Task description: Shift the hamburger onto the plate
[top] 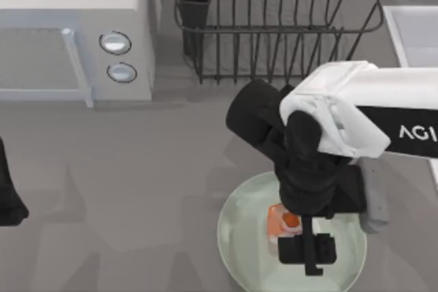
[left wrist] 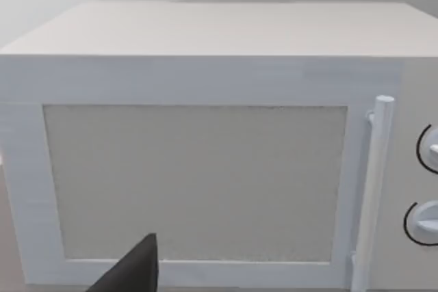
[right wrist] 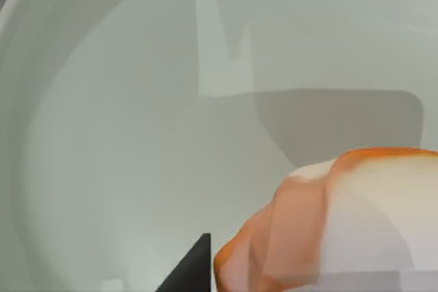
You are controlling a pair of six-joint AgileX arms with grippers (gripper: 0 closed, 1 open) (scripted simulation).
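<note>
Where the top view shows the right arm reaching over the plate (top: pixel 236 237) at the desk's (top: pixel 123 182) right, the right wrist view adds the hamburger (right wrist: pixel 328 230) close up against the plate's pale floor. The hamburger lies directly under the right claw (top: pixel 295 232); whether it is clamped cannot be determined. The left arm (top: pixel 8 196) is parked at the left edge, facing the microwave (left wrist: pixel 205 155).

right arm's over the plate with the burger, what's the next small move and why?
Probably open the right end effector and let go. The hamburger is already inside the plate rim in the top view, and the right wrist view shows plate surface close beneath it. The left arm sits parked at the table's left edge, facing the microwave.
</note>
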